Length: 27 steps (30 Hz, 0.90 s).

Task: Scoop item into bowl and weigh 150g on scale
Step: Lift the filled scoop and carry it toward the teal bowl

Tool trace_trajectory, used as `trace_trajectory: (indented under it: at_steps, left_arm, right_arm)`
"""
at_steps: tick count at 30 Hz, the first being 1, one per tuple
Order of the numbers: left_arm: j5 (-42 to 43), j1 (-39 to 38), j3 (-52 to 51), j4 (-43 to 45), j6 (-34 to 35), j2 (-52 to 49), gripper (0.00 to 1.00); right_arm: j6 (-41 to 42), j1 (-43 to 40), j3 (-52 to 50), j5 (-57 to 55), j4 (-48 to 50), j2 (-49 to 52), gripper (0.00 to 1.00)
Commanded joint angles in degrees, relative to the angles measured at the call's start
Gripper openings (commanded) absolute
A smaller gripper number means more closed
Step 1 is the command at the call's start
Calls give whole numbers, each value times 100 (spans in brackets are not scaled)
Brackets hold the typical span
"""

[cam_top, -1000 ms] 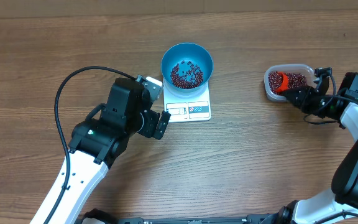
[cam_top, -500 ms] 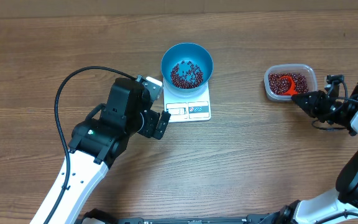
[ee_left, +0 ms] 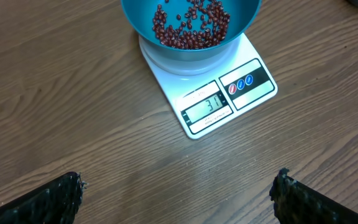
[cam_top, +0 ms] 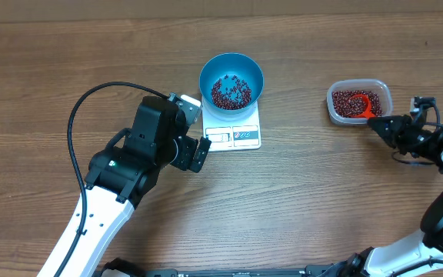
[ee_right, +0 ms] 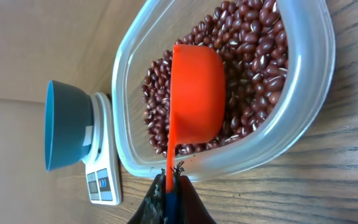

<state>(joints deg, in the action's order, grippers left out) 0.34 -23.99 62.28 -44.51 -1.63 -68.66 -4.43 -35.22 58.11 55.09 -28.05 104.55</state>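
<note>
The blue bowl (cam_top: 231, 79) stands on the white scale (cam_top: 234, 136) and holds a thin layer of dark red beans (cam_top: 230, 92). In the left wrist view the bowl (ee_left: 191, 28) sits on the scale (ee_left: 225, 102), whose display reads 31. My left gripper (cam_top: 200, 153) hangs open just left of the scale, with bare table between its fingertips (ee_left: 67, 196). My right gripper (ee_right: 171, 177) is shut on the handle of an orange scoop (ee_right: 196, 93). The scoop's cup lies on the beans (ee_right: 253, 56) inside the clear tub (cam_top: 358, 101).
A black cable (cam_top: 83, 108) loops over the table behind the left arm. The clear tub (ee_right: 126, 81) lies well right of the scale (ee_right: 101, 180), with bare wooden table between them.
My right gripper has drawn back to the right, pulling the scoop from the tub's left end to its middle. The left arm has not moved.
</note>
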Motion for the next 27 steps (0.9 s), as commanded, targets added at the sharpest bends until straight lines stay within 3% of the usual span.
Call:
trace_trajectory:
  at_steps: [1,11,27]
  left_arm:
    - [-61,-15,-24,17,52,-33,100]
    - [-61,-15,-24,17,52,-33,100]
    - [-61,-15,-24,17,52,-33,100]
  right_arm:
    - [164,-52,-79,378,149,61,4]
    - [1064,-52,-79,826,774,61,4]
    - [1064,-52,-79,1322,601,61,4]
